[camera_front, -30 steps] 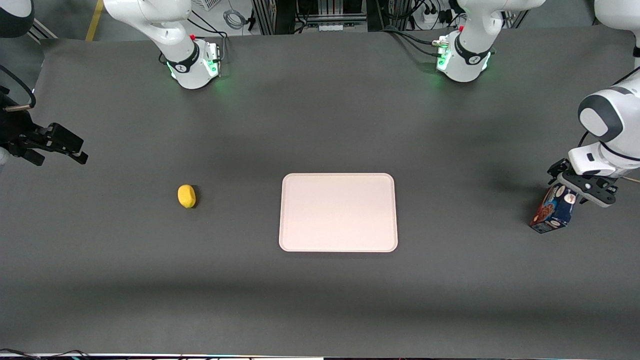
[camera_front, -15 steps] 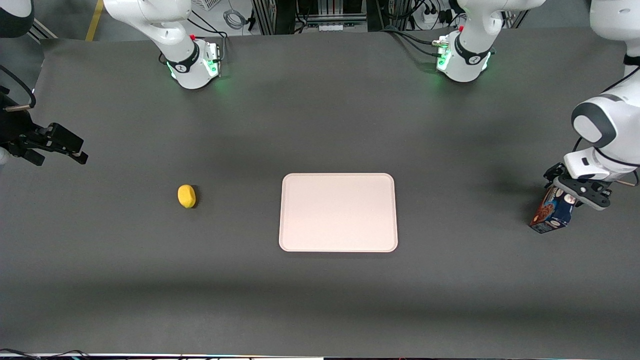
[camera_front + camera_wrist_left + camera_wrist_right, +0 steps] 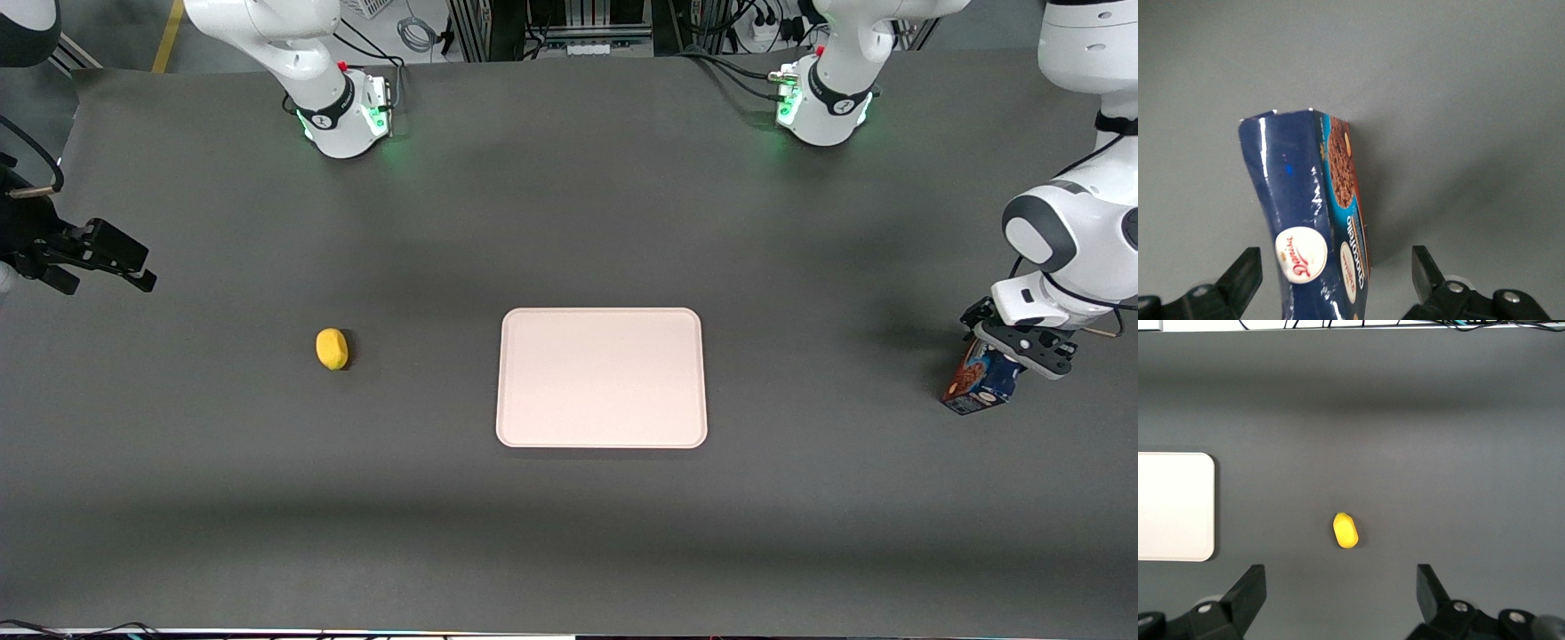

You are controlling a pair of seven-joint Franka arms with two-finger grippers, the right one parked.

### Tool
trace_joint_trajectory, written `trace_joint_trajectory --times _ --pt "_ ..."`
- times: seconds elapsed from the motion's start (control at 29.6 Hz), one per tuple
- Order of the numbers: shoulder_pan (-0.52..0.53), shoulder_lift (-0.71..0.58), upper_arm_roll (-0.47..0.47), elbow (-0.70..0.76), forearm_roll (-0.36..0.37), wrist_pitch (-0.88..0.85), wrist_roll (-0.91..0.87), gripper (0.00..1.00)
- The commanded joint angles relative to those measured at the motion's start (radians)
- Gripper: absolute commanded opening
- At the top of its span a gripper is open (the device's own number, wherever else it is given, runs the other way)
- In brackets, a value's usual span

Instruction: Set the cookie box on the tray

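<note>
Cookie box (image 3: 978, 382): stands on end on the worktop (image 3: 569, 222) at the working arm's end, well apart from the tray; it leans a little, and its upper part looks dented in the wrist view (image 3: 1313, 220).
Gripper (image 3: 1019, 348): poised over the top of the box, jaws wide, one finger (image 3: 1239, 280) on each side of the carton, neither seen to touch it; judged the approach for a grasp across the narrow faces.
Tray (image 3: 601, 377): flat at mid-worktop, nothing on it, nearer the front camera than the arm bases; ready to receive the box.
Yellow lump (image 3: 332, 348): lies toward the parked arm's end, well apart from the tray; no part in the task.
Stage: box not yet gripped.
</note>
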Motion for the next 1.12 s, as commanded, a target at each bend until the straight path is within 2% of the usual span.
trace_joint_trajectory --times 0.0,0.2,0.51,0.57,0.64,0.71,0.88,1.08 --pt "-0.002 0.016 -0.001 0.017 -0.025 0.007 0.027 0.39" --pt "-0.001 0.013 -0.001 0.031 -0.032 -0.012 0.022 0.35" --pt "-0.001 0.016 0.0 0.136 -0.062 -0.163 0.02 0.28" --pt "-0.001 0.016 0.0 0.14 -0.062 -0.168 0.02 0.23" --pt "-0.001 0.017 0.0 0.14 -0.062 -0.167 0.019 0.23" --pt "0.001 0.017 0.0 0.14 -0.062 -0.167 0.019 0.16" --pt "0.001 0.007 0.0 0.164 -0.062 -0.186 0.016 0.17" --pt "0.011 -0.001 0.023 0.355 -0.063 -0.442 0.013 0.16"
